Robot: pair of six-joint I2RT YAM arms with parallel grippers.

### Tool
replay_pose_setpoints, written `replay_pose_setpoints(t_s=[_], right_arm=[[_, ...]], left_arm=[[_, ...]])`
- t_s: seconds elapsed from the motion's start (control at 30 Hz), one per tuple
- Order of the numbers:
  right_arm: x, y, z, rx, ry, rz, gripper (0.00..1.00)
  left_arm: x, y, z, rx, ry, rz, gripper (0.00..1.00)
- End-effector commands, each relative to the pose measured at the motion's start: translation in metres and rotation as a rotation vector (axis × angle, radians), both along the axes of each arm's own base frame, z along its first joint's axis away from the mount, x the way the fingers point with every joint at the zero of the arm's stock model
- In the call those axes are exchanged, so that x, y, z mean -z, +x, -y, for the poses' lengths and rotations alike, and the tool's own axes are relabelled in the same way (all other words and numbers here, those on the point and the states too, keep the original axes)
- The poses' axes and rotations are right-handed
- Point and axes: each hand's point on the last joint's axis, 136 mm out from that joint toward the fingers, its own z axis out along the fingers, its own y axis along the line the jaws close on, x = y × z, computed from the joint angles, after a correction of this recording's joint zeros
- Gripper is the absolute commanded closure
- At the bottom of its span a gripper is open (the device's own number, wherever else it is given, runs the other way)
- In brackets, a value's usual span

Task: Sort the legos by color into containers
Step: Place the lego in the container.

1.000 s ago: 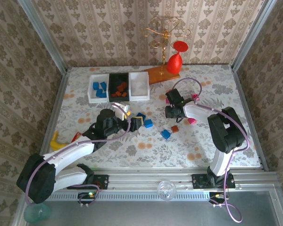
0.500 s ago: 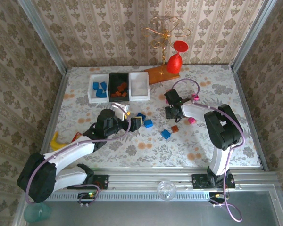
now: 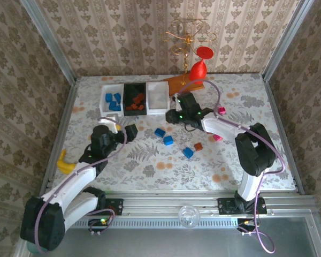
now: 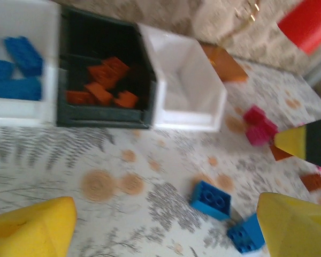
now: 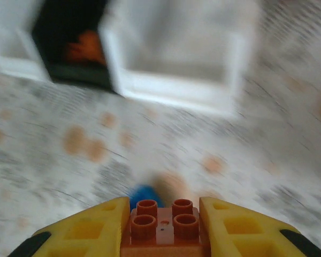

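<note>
Right wrist: right fingers (image 5: 85, 231) pinch a brown-orange lego (image 5: 163, 229); studs up.

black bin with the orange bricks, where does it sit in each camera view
top external: upper left of centre, the middle one in the row of three bins, black bin.
left wrist: upper left, between two white bins.
right wrist: top left corner, blurred.
shared landmark: the empty white bin right beside it on its right.

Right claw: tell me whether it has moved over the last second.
Yes. In the top view the right claw has moved up and left, ending close beside the empty white bin.
</note>
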Motion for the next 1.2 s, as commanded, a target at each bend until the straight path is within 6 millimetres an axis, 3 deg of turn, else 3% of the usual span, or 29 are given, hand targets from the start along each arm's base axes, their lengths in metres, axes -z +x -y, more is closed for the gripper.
replay_pose_setpoints(t_s=[0.0, 0.17, 0.37, 0.6, 0.77, 0.97, 1.1, 1.17], right_arm=[[-0.041, 0.018, -0.053, -0.083, 0.147, 0.106, 0.68], [-0.047, 0.057, -0.092, -0.079, 0.193, 0.172, 0.68], [-0.026, 0.107, -0.122, -0.050, 0.209, 0.197, 0.68], [-0.010, 0.144, -0.146, -0.052, 0.185, 0.199, 0.68], [-0.007, 0.160, -0.155, -0.059, 0.165, 0.202, 0.58], [-0.048, 0.148, -0.146, -0.114, 0.147, 0.217, 0.35], [-0.070, 0.119, -0.122, -0.140, 0.089, 0.226, 0.30], [-0.075, 0.097, -0.100, -0.134, 0.057, 0.232, 0.28]], left_arm=[[-0.001, -0.004, -0.017, -0.048, -0.052, -0.041, 0.11], [-0.008, -0.009, -0.028, -0.065, -0.096, -0.042, 0.11], [-0.005, -0.015, -0.021, -0.021, -0.107, -0.073, 0.11], [0.000, -0.021, -0.016, 0.021, -0.090, -0.106, 0.11], [0.004, -0.023, -0.016, 0.023, -0.089, -0.111, 0.11], [0.006, -0.024, -0.012, 0.044, -0.110, -0.110, 0.11], [0.004, -0.028, 0.002, 0.112, -0.141, -0.089, 0.11], [0.004, -0.032, 0.012, 0.154, -0.134, -0.077, 0.12]])
